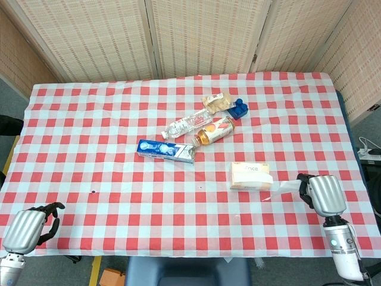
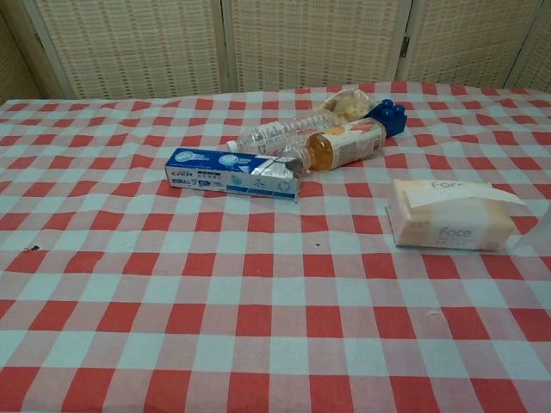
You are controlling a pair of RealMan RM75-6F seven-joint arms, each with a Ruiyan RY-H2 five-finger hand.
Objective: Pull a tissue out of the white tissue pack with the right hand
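Observation:
The white tissue pack (image 1: 249, 176) lies on the checked cloth right of centre; the chest view shows the tissue pack (image 2: 449, 223) with a fresh sheet lying flat across its top. My right hand (image 1: 324, 195) hangs to the right of the pack, near the table's right edge, and pinches a white tissue (image 1: 285, 187) that trails leftward from its fingers, free of the pack. In the chest view only a faint edge of the tissue (image 2: 527, 235) shows at the right border; the right hand is outside that view. My left hand (image 1: 27, 229) hangs off the table's front left corner, fingers curled in, holding nothing.
A blue toothpaste box (image 1: 165, 151), a clear water bottle (image 1: 187, 124), an orange drink bottle (image 1: 215, 130), a snack bag (image 1: 216, 101) and a blue block (image 1: 239, 109) cluster at the table's middle. Woven screens stand behind the table.

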